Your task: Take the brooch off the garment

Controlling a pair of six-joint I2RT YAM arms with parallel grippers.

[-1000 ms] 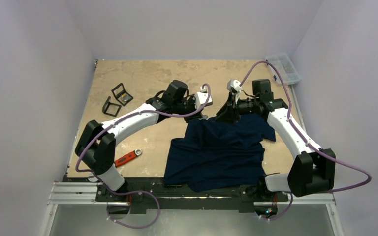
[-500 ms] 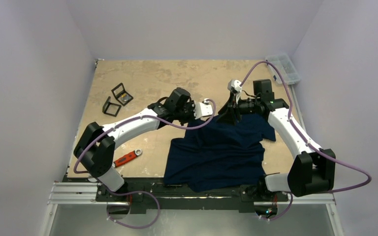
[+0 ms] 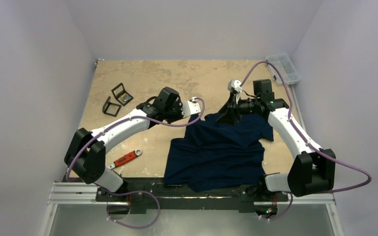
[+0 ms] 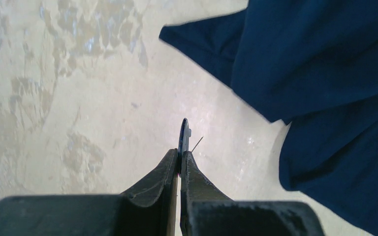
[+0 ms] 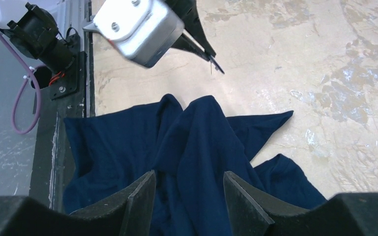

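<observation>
The garment (image 3: pixel 219 150), a dark navy T-shirt, lies crumpled on the table at the near right. In the left wrist view it fills the right side (image 4: pixel 325 73), apart from my left gripper (image 4: pixel 179 156). That gripper is shut on the brooch (image 4: pixel 184 133), a thin dark disc seen edge-on with a fine pin sticking out, held over bare tabletop. The right wrist view shows the same fingers (image 5: pixel 204 46) beyond the shirt's far edge. My right gripper (image 5: pixel 188 173) hangs open well above a raised fold of the garment (image 5: pixel 197 137), at its far edge (image 3: pixel 228 114).
A red-handled wrench (image 3: pixel 128 157) lies on the table (image 3: pixel 142 78) near the left arm's base. Two black square frames (image 3: pixel 117 98) sit at the far left. A clear plastic box (image 3: pixel 284 68) stands at the far right corner.
My left gripper has drawn back to the left, away from the garment, with the brooch in it. The right gripper's jaws have spread wider over the fold.
</observation>
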